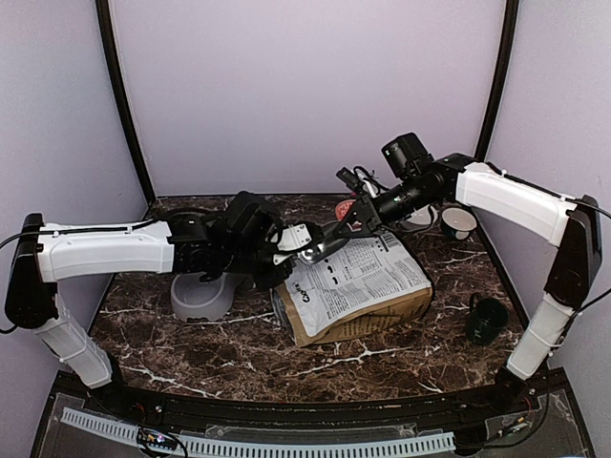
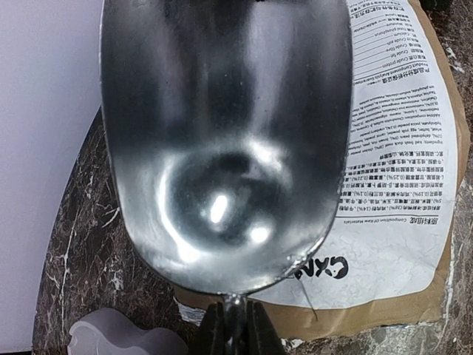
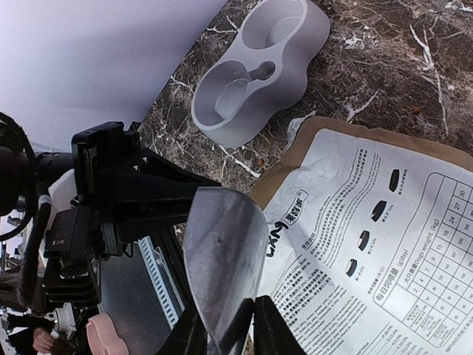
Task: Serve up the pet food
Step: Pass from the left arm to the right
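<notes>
Pet food is not in view, presumably inside the flat brown paper bag with a white printed label (image 1: 368,281) lying on the dark marble table (image 1: 191,339). The left gripper (image 2: 236,329) is clamped on the handle of an empty shiny silver metal scoop (image 2: 222,133), while the right gripper (image 3: 233,329) appears narrowly pinched on its front lip. With both arms on one scoop, opposing pulls could twist it free or strain a wrist. The grey plastic double bowl (image 3: 295,81) beside the bag is unfilled.
</notes>
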Controlling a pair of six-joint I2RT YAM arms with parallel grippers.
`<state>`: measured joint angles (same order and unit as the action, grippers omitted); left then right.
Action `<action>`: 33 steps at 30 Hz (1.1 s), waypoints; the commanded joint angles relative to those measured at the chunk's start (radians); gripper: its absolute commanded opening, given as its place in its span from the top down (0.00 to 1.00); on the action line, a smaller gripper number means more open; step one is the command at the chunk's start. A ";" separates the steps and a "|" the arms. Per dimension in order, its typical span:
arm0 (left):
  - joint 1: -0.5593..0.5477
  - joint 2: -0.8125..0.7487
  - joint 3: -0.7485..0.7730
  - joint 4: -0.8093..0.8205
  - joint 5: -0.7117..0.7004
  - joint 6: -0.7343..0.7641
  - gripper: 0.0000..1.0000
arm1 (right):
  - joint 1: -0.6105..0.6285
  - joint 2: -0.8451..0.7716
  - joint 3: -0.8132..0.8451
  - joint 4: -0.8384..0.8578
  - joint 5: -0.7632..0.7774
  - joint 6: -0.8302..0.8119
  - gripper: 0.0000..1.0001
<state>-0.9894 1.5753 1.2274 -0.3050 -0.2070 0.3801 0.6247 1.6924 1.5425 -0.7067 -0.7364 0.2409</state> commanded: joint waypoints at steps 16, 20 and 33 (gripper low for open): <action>-0.018 -0.016 -0.014 0.026 -0.058 0.019 1.00 | 0.024 0.028 0.008 -0.012 0.018 -0.041 1.00; -0.020 -0.040 -0.018 0.024 -0.060 0.016 0.92 | 0.023 0.009 -0.007 -0.003 0.036 -0.040 1.00; -0.019 -0.094 -0.056 0.082 -0.072 0.004 0.55 | 0.017 -0.189 -0.166 0.103 0.197 -0.057 1.00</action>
<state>-1.0080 1.5314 1.1942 -0.2592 -0.2562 0.3893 0.6388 1.5768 1.4139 -0.6792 -0.5884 0.2070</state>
